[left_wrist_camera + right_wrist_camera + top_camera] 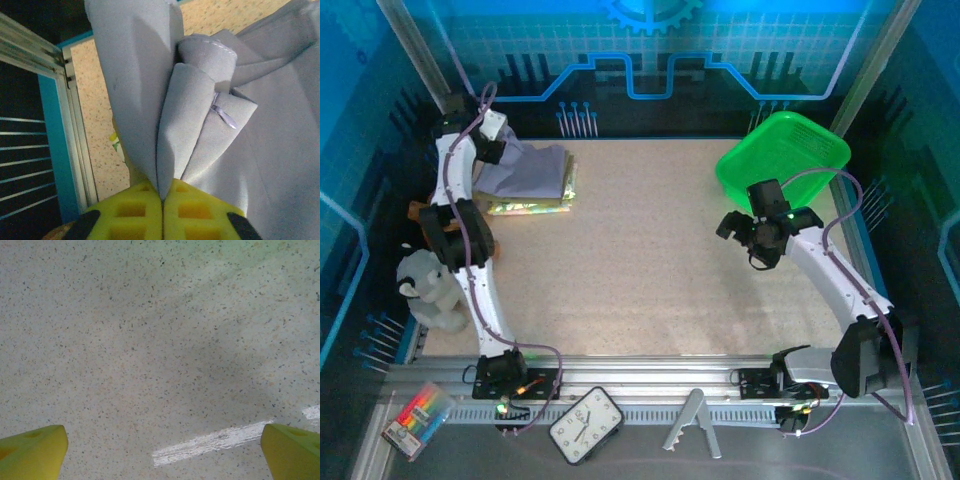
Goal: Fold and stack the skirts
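left claw (161,199) is clamped shut on a fold of the plain lavender-grey cloth skirt (260,150) bunched right ahead of it, so I'd lay it flat and square on the pale floral-print skirt (532,206) beneath before letting go, right claw (162,447) gaping wide over the speckled table (150,340).

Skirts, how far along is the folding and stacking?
Done: the floral skirt lies folded at the far left of the table. In hand: the left hand pinches the lavender skirt, rumpled on top of it. Left: probably smoothing that one flat; the right hand hangs open.
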`<state>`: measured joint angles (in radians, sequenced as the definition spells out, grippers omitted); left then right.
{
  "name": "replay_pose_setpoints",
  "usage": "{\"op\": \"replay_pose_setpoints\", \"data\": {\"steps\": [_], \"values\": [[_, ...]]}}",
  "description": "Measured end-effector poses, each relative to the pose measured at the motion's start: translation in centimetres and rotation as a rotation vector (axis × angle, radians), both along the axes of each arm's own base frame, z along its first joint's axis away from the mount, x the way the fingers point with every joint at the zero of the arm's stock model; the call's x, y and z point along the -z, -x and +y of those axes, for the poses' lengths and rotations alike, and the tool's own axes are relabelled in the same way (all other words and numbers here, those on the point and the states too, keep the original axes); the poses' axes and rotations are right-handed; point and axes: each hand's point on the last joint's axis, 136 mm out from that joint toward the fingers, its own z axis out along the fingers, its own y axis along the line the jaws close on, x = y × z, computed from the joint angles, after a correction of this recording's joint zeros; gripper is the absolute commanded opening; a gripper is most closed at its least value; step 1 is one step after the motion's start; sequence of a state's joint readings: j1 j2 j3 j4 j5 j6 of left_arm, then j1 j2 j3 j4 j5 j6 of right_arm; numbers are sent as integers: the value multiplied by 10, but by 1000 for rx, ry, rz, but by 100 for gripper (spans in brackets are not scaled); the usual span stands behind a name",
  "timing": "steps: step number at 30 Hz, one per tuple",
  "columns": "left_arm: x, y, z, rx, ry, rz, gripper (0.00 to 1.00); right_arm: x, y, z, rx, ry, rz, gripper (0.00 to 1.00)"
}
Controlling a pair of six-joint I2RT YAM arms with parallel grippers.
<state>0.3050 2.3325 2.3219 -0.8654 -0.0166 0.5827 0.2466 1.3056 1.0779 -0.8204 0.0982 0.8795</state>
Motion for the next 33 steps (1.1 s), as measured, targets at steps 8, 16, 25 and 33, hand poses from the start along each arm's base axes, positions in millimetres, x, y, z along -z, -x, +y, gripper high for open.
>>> {"op": "replay_pose_setpoints", "data": {"steps": [8,16,25,33], "values": [[-11,-11,53,-281,-147,-86,99,-8,4,-6,29,7,-36,100],[-91,29,60,-678,55,-326,99,-21,8,-21,77,21,-125,100],[-139,105,-69,-624,563,-502,99,-11,-9,-51,55,145,-212,100],[-85,158,-181,-472,739,-341,99,26,-45,-88,35,205,-180,100]]}}
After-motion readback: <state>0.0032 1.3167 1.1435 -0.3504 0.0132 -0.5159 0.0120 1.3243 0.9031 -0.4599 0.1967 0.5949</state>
